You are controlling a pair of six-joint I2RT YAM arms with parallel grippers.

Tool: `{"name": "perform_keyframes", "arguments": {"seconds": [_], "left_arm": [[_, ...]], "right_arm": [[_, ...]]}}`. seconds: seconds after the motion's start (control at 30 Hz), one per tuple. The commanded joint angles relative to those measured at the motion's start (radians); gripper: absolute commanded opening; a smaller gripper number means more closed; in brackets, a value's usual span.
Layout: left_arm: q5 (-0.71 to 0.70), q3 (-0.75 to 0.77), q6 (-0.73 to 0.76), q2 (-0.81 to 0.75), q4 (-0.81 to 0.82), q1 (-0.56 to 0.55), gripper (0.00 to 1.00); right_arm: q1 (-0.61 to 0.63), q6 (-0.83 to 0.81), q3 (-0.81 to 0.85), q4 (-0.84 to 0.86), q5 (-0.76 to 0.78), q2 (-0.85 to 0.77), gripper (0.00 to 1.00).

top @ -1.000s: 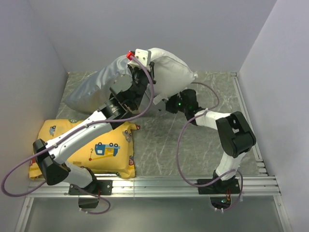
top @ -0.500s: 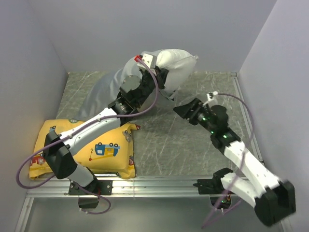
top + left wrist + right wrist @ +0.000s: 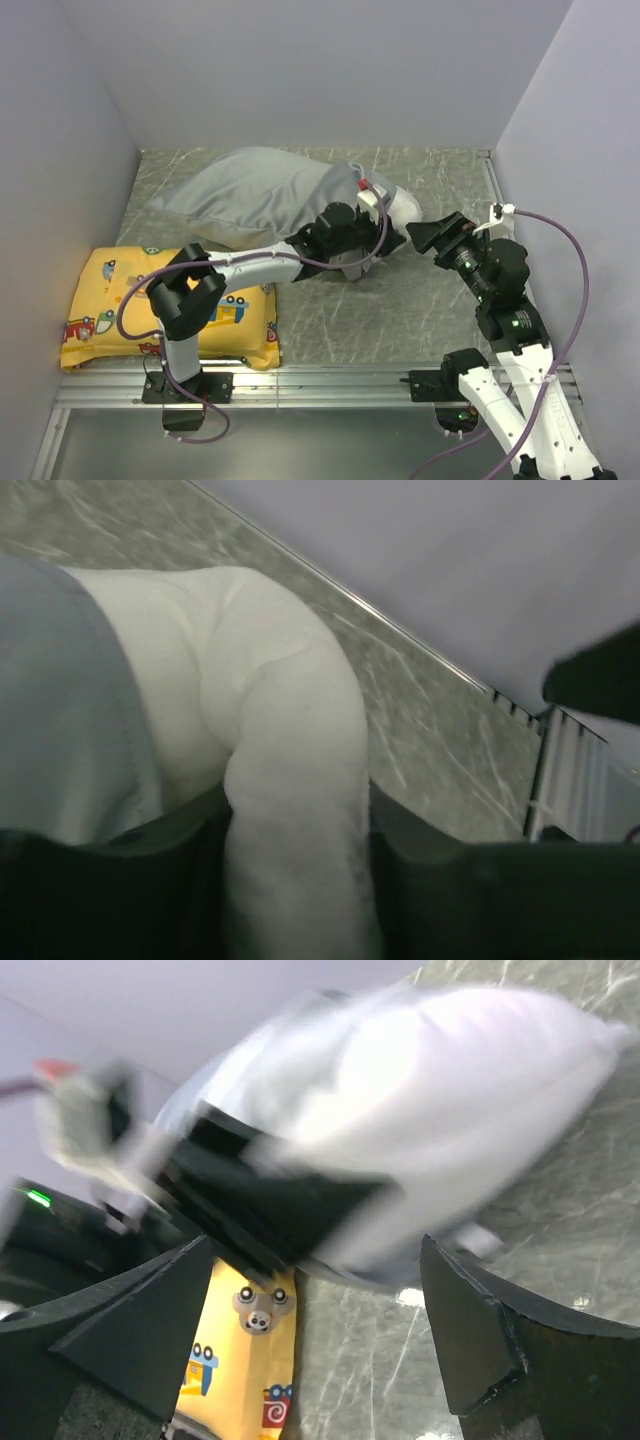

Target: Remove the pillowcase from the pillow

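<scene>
— Down came the bundle since a second ago: the pillow (image 3: 400, 207) now lies on the table (image 3: 330, 310) toward the back, and the right claw (image 3: 432, 237) has backed off to its right side

— And the claws?

— The left claw (image 3: 295, 885) pinches a fold of the pillow's white end. The right one gapes wide, empty

— How far along?

— Early, I'd say. Only one end pokes out of the grey pillowcase (image 3: 250, 190); the rest is covered, so nearly all the pulling remains
</scene>
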Motion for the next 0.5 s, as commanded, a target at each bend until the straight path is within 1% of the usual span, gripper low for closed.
{"name": "perform_keyframes", "arguments": {"seconds": [0.0, 0.03, 0.1, 0.13, 0.17, 0.23, 0.27, 0.3, 0.37, 0.4, 0.43, 0.47], "left_arm": [[0.052, -0.006, -0.005, -0.055, 0.134, -0.045, 0.53], [0.04, -0.044, -0.02, -0.072, 0.15, -0.046, 0.61], [-0.02, -0.072, -0.028, -0.142, 0.145, -0.046, 0.68], [-0.037, -0.099, -0.03, -0.17, 0.141, -0.046, 0.73], [-0.07, -0.112, -0.031, -0.228, 0.132, -0.048, 0.75], [-0.107, -0.133, -0.043, -0.286, 0.084, -0.048, 0.77], [-0.129, -0.135, -0.048, -0.337, 0.052, -0.048, 0.77], [-0.156, -0.133, -0.062, -0.36, -0.014, -0.048, 0.77], [-0.219, -0.144, -0.07, -0.432, -0.065, -0.049, 0.77], [-0.295, -0.147, -0.076, -0.454, -0.098, -0.049, 0.78], [-0.342, -0.141, -0.076, -0.49, -0.19, -0.049, 0.78], [-0.388, -0.136, -0.07, -0.503, -0.236, -0.049, 0.78]], "right_arm": [[-0.006, -0.049, 0.09, -0.028, 0.018, 0.049, 0.91], [-0.008, -0.062, 0.11, -0.031, 0.021, 0.072, 0.91], [-0.008, -0.075, 0.119, -0.041, 0.041, 0.087, 0.92], [-0.008, -0.086, 0.115, -0.041, 0.05, 0.093, 0.92], [-0.006, -0.092, 0.109, -0.03, 0.064, 0.098, 0.93], [-0.008, -0.104, 0.09, -0.022, 0.087, 0.108, 0.93], [-0.009, -0.106, 0.086, -0.012, 0.095, 0.113, 0.93], [-0.009, -0.113, 0.08, -0.007, 0.095, 0.119, 0.93], [-0.009, -0.11, 0.06, 0.014, 0.074, 0.138, 0.94], [-0.009, -0.103, 0.051, 0.024, 0.039, 0.144, 0.94], [-0.008, -0.098, 0.025, 0.034, 0.015, 0.15, 0.93], [-0.004, -0.096, 0.009, 0.056, -0.006, 0.155, 0.93]]}}
